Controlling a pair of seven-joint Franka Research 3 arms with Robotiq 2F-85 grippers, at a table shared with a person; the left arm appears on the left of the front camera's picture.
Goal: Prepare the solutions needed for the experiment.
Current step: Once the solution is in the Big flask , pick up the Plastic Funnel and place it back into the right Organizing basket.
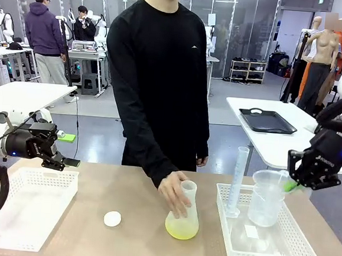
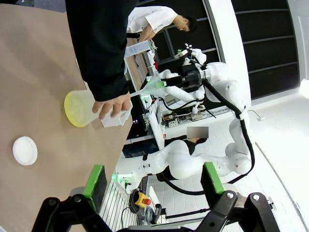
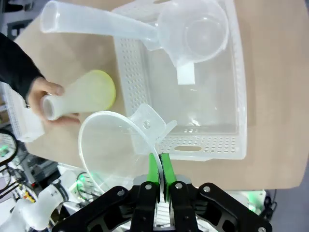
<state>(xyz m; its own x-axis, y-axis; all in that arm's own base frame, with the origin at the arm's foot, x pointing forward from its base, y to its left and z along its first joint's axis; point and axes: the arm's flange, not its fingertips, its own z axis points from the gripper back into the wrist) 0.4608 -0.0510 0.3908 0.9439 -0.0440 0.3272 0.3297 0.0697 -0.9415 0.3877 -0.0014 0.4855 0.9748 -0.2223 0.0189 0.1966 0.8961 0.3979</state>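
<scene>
Found right gripper [image 1: 292, 185] closed, green pads pinched on the rim tab of a clear funnel [image 1: 266, 198]. Confirmed in right wrist view: fingers nearly together, tab clamped between them. Noted the funnel held clear of the tabletop.

Found left gripper [image 1: 71, 150] open, fingers well apart in left wrist view, poised above the far edge of the left basket [image 1: 26, 196].

Located solution [image 1: 181, 228] as a shallow yellow-green layer in the bottom of a conical flask [image 1: 186, 205], at table centre, base down on the tabletop. Noted person's hand [image 1: 174, 194] wrapped round the flask neck and shoulder, sleeve reaching in from 12 o'clock.

Recorded small white round cap [image 1: 112, 219] lying flat at 9 o'clock of the flask, near but not touching.

Recorded right basket [image 1: 270, 254], white and perforated, at 3 o'clock of the flask, just beside it and apart. Noted graduated cylinder [image 1: 237, 180] standing upright in that basket's 11 o'clock corner, with a beaker just beside it at its 3 o'clock.

Logged left basket at the 9 o'clock end of the table [image 1: 138, 247], well apart from flask and cap.
</scene>
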